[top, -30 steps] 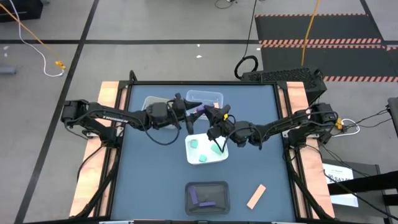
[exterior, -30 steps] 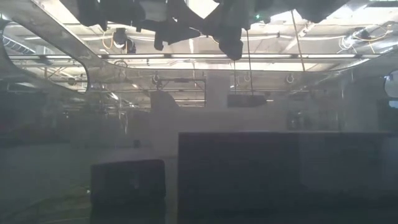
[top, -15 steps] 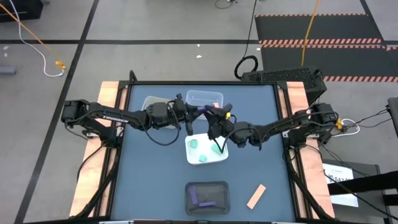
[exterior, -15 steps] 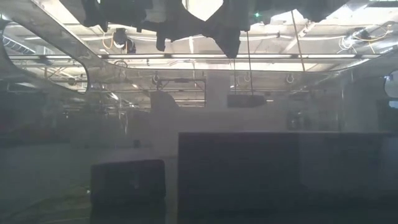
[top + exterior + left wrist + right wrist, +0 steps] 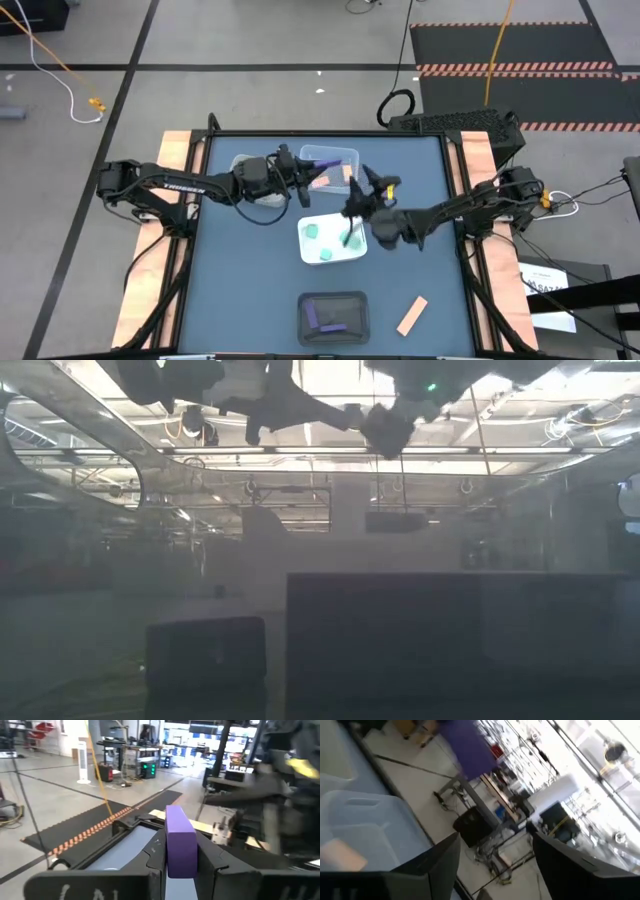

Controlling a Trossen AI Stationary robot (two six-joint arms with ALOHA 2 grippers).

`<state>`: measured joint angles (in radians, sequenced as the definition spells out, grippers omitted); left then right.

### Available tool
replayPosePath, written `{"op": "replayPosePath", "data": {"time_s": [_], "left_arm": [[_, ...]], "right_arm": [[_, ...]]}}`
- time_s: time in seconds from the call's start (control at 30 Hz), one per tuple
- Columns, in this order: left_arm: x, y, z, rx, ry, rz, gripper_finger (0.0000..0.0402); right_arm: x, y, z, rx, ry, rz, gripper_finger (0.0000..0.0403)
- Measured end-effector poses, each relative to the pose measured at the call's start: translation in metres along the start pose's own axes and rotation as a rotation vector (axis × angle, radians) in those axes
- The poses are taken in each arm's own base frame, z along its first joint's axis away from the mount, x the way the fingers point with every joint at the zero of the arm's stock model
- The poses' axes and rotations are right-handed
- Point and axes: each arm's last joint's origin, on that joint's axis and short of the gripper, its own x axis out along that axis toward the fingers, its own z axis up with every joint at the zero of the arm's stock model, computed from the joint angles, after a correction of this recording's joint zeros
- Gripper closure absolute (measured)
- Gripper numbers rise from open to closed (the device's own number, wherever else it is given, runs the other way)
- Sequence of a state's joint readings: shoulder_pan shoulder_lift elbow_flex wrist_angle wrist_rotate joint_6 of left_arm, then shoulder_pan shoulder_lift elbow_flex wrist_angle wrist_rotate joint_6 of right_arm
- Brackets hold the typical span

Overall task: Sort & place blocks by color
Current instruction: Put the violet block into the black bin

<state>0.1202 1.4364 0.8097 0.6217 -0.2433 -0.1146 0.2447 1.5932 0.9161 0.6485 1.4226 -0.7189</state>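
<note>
Above the far middle of the table (image 5: 250,290), left gripper (image 5: 306,178) raised, fingers (image 5: 210,860) clamped on an upright purple block (image 5: 180,847); same block a purple fleck at the fingertips from overhead, hanging over the middle of the clear tray (image 5: 340,155). Just right of it, right gripper (image 5: 371,183) lifted off the table, jaws spread wide with nothing between them; blurred purple shape (image 5: 470,747) ahead of its fingers (image 5: 435,862), apart from them. Clear tray at the far edge, two peach-orange blocks (image 5: 335,178) inside it, one near the right side, one toward the left. Second clear tray (image 5: 245,165) to its left, mostly hidden under the left wrist, contents not readable. White tray (image 5: 310,252) at table centre, holding mint-teal blocks: one (image 5: 312,230) at the left, one (image 5: 325,254) nearer, one (image 5: 346,238) partly under the right arm. Dark tray (image 5: 350,300) at the near middle, holding purple pieces: a bar (image 5: 312,315) on the left and another (image 5: 333,327) lying across the near side. Peach-orange bar (image 5: 412,316) loose on the table surface at near right, tilted, well apart from every tray. From table height, only the dark undersides of both arms along the upper edge; no blocks readable there.
</note>
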Motion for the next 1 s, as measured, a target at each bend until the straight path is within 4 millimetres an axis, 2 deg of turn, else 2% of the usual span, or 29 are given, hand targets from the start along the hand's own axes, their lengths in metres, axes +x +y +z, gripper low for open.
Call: {"op": "replayPosePath", "data": {"time_s": [0.13, 0.23, 0.33, 0.47, 0.63, 0.77, 1.0], "left_arm": [[-0.001, 0.008, -0.004, -0.017, 0.062, 0.045, 0.0348], [-0.001, 0.012, -0.004, -0.075, 0.080, 0.068, 0.0348], [-0.002, 0.011, -0.011, -0.142, 0.143, 0.071, 0.0348], [-0.007, -0.003, -0.022, -0.247, 0.273, -0.040, 0.0348], [-0.021, -0.042, -0.032, -0.332, 0.413, -0.250, 0.0348], [-0.039, -0.080, -0.037, -0.356, 0.467, -0.383, 0.0348], [-0.079, -0.140, -0.051, -0.437, 0.541, -0.475, 0.0348]], "right_arm": [[-0.027, 0.004, 0.003, 0.008, -0.057, 0.054, 0.0167], [-0.040, 0.009, 0.006, 0.072, -0.176, 0.201, 0.0174], [-0.050, 0.017, 0.005, 0.192, -0.304, 0.431, 0.0181], [-0.070, 0.026, 0.001, 0.389, -0.397, 0.786, 0.0187], [-0.107, 0.035, -0.007, 0.525, -0.335, 1.194, 0.0188], [-0.140, 0.027, -0.015, 0.598, -0.194, 1.452, 0.0188], [-0.181, -0.009, -0.037, 0.724, 0.216, 1.608, 0.0188]]}}
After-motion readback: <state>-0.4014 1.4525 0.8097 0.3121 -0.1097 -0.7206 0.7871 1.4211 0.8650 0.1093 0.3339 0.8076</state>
